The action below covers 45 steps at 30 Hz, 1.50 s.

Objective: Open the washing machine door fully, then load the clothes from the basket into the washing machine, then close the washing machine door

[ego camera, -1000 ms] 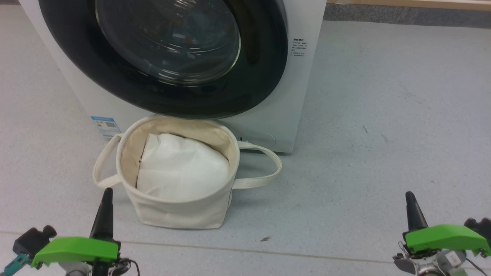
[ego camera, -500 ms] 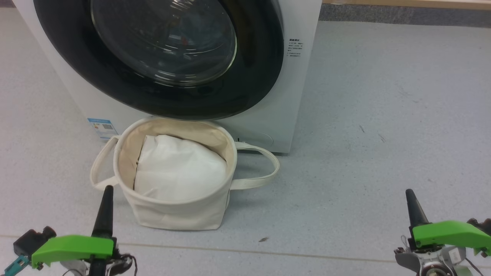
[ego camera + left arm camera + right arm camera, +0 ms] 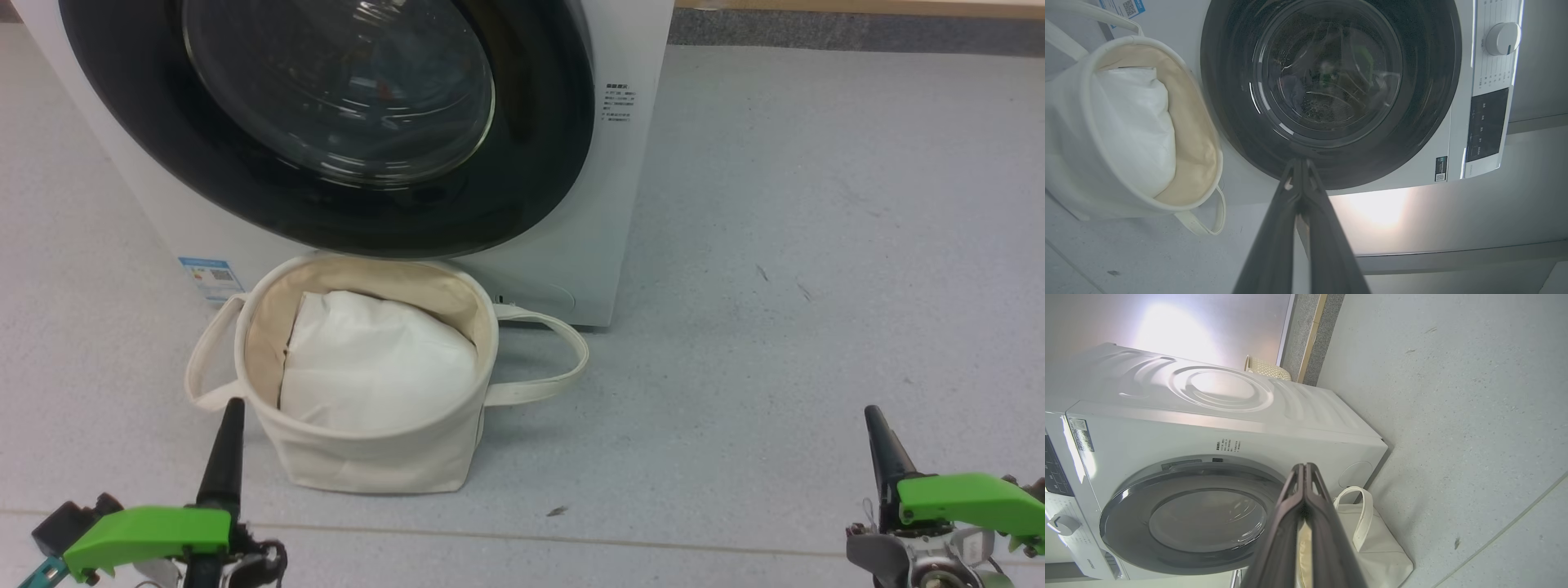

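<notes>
Left gripper: fingers pressed together, holding nothing, tip over the floor just beside the basket, at its near left side. Right gripper: same, closed and empty, well apart to the right. Basket stands on the floor against the washing machine, at its front bottom edge, under the washing machine door, which stands ajar. Risks: a door swing may clip the basket rim or handle. A grab into the basket would take the white padded cloth, which is the clothes to load.

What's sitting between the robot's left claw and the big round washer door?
In the head view, the basket stands between the left gripper and the washing machine door, with a white padded cloth inside it.
</notes>
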{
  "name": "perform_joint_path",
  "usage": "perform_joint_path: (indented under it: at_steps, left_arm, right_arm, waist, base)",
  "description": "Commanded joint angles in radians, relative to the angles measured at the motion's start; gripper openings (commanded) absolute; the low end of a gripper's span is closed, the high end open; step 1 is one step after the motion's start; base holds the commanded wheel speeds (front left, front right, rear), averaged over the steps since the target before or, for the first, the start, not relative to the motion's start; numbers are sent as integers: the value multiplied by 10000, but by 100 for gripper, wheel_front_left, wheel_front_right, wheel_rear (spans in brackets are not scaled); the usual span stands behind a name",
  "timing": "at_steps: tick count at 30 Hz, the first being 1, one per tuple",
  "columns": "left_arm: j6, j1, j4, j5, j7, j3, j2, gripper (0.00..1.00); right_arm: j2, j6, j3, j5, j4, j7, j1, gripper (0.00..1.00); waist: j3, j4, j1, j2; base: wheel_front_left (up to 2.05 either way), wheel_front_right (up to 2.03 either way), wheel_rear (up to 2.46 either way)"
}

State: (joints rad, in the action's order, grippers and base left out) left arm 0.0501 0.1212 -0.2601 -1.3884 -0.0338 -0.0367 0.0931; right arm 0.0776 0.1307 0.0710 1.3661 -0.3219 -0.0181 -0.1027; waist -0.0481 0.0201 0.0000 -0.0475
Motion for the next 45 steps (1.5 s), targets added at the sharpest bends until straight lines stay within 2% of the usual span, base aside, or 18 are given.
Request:
perform_joint_path:
  at_steps: [1, 25, 45]
  left_arm:
    - [-57, 230, 438, -225, -95, -352, 49, 0]
    - [-240, 97, 947, -2159, -787, -825, -428, 0]
    - [-240, 97, 947, -2159, -787, -825, -428, 0]
  right_arm:
    - [44, 1, -103, 266, 276, -124, -521, 0]
    - [47, 0, 76, 2734, 241, -666, -647, 0]
    - [163, 0, -87, 2879, 254, -544, -634, 0]
  waist:
    - [2, -10, 0, -1]
    - [43, -207, 0, -1]
    - [43, -207, 0, -1]
  base:
    - [0, 0, 0]
    - [0, 0, 0]
    - [0, 0, 0]
